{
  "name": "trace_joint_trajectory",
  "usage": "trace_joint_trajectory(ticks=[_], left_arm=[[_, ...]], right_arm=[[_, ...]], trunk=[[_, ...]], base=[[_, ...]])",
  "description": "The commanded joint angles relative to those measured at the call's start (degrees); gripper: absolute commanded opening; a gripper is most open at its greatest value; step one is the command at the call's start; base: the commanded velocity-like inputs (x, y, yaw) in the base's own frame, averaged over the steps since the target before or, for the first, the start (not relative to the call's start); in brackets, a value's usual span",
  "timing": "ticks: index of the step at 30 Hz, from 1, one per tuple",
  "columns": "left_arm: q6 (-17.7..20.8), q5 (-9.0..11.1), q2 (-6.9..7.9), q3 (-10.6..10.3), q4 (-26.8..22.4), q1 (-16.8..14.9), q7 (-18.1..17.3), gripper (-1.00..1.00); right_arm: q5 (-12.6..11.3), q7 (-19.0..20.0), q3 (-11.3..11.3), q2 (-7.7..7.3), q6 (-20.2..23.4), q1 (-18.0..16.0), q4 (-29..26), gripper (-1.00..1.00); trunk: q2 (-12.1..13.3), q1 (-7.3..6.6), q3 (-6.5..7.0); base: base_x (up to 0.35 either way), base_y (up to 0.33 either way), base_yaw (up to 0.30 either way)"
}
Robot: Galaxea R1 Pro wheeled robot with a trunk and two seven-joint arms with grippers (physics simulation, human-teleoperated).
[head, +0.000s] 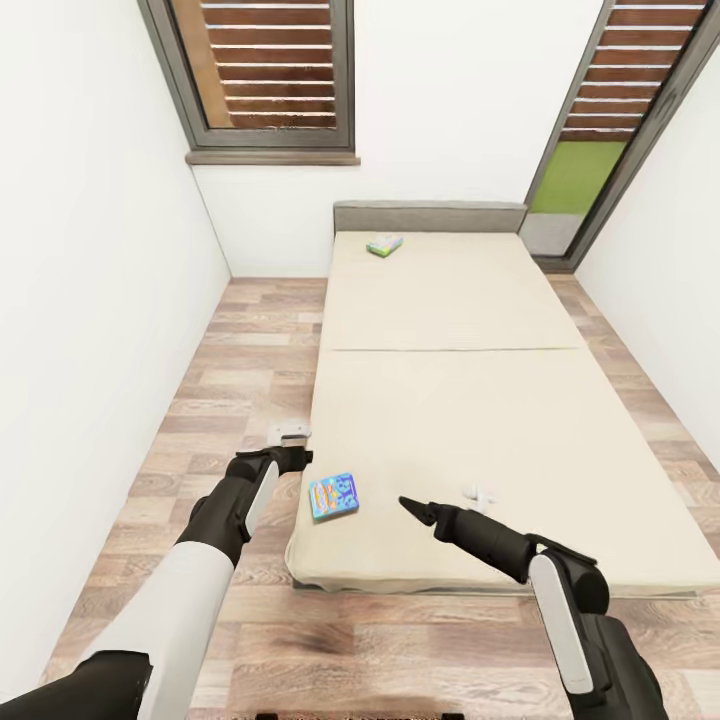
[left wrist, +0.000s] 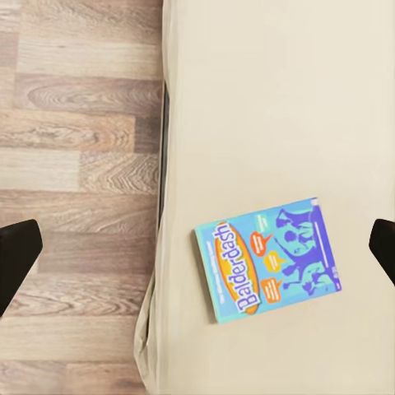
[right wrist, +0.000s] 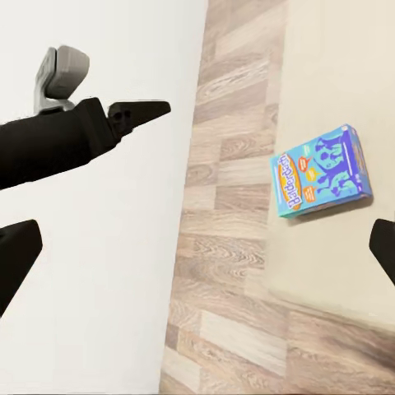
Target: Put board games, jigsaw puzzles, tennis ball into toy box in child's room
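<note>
— What's on the bed (head: 450,400) right now?

— Two board games. The blue board game (head: 333,495) lies flat near the foot corner on the robot's left side, just in from the mattress edge. In the left wrist view (left wrist: 267,258) the cover reads "Balderdash"; the right wrist view (right wrist: 322,171) has it too.

— Which way does it run?

— Its long side lies roughly across the bed, a little skewed from the mattress edge, face up.

— And the other?

— A white-green board game (head: 384,244) sits far up by the headboard, flat, turned at a slant. Its print is too small to read.

— Any bin or box holding things?

— None that I can see here, only the bed, the wood floor (head: 240,360) and two windows.

— The grippers?

— The left gripper (head: 290,432) hangs over the floor just beside the bed's edge, near the blue game; its fingers (left wrist: 16,255) stand wide apart, holding nothing. The right gripper (head: 480,492) is above the mattress, close to the blue game on its other side, fingers (right wrist: 16,259) spread wide, empty as well.
</note>
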Motion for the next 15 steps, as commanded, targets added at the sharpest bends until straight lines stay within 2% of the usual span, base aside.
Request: trace_joint_trajectory(ticks=[1, 5, 9, 15], left_arm=[[0.29, 0.01, -0.06, 0.14, -0.08, -0.03, 0.10, 1.00], [0.22, 0.01, -0.09, 0.14, -0.08, -0.03, 0.12, 1.00], [0.20, 0.01, -0.09, 0.14, -0.08, -0.03, 0.10, 1.00], [0.12, 0.01, -0.03, 0.14, -0.08, -0.03, 0.10, 1.00]], right_arm=[[-0.12, 2.27, -0.56, -0.21, 0.37, -0.04, -0.07, 1.00], [-0.52, 8.56, -2.54, -0.89, 0.73, -0.04, -0.16, 1.00], [-0.65, 10.70, -3.55, -1.12, 1.16, -0.05, -0.19, 1.00], [-0.70, 11.57, -3.89, -1.03, 1.33, -0.05, -0.20, 1.00]], trunk=[[-0.09, 0.02, -0.17], [-0.09, 0.02, -0.54], [-0.09, 0.02, -0.92], [-0.09, 0.02, -1.47]], base=[[0.000, 0.000, 0.000], [0.000, 0.000, 0.000], [0.000, 0.000, 0.000], [0.000, 0.000, 0.000]])
